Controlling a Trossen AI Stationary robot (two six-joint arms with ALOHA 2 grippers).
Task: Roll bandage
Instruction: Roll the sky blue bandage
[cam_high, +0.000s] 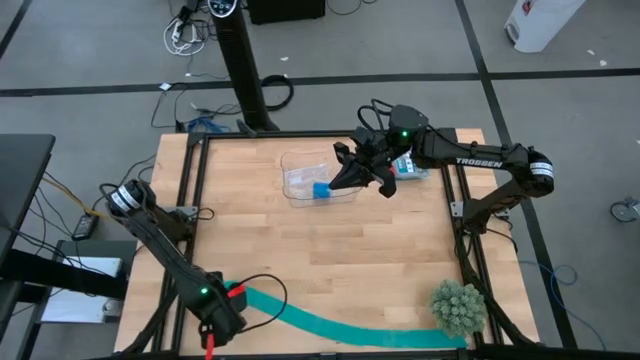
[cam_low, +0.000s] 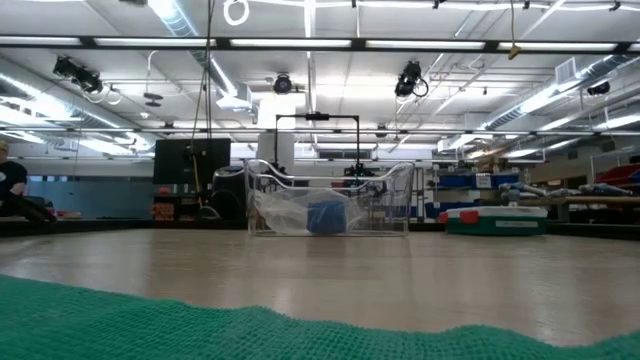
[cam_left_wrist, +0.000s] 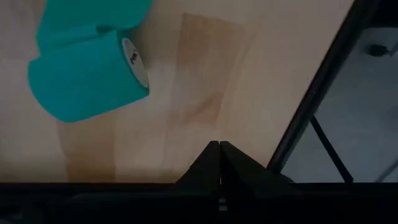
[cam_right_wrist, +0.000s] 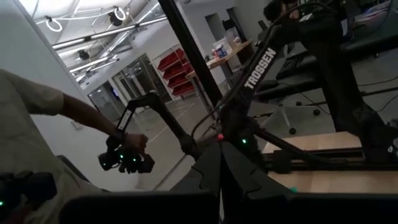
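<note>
The left claw (cam_high: 222, 322) is being held at the near left corner of the table (cam_high: 300, 240), with its fingers (cam_left_wrist: 219, 163) pressed together and nothing between them. Just beyond the tips, in the left wrist view, the rolled end of the bandage (cam_left_wrist: 87, 71) is lying on its side on the wood, apart from the claw; a white core is showing at its open face. From that teal coil the unrolled ribbon is being carried along the near edge of the table towards the right, where it is ending beside a spiky green ball (cam_high: 458, 307) at the near right corner. In the low view the ribbon's mesh is filling the foreground.

The right claw (cam_high: 362, 176) is being held at the far side of the table, right of centre, its fingers (cam_right_wrist: 219, 169) brought together and gripping nothing. Just to its left a clear plastic container (cam_high: 303, 172) is standing on the table, with a small blue roll (cam_high: 320, 189) inside it. A teal and white box (cam_high: 409, 167) is lying at the far right, partly hidden under the right arm.

In the right wrist view a person's sleeved arm (cam_right_wrist: 37, 112) is being seen in the room beyond, with a hand (cam_right_wrist: 130, 146) closed on a dark device.
</note>
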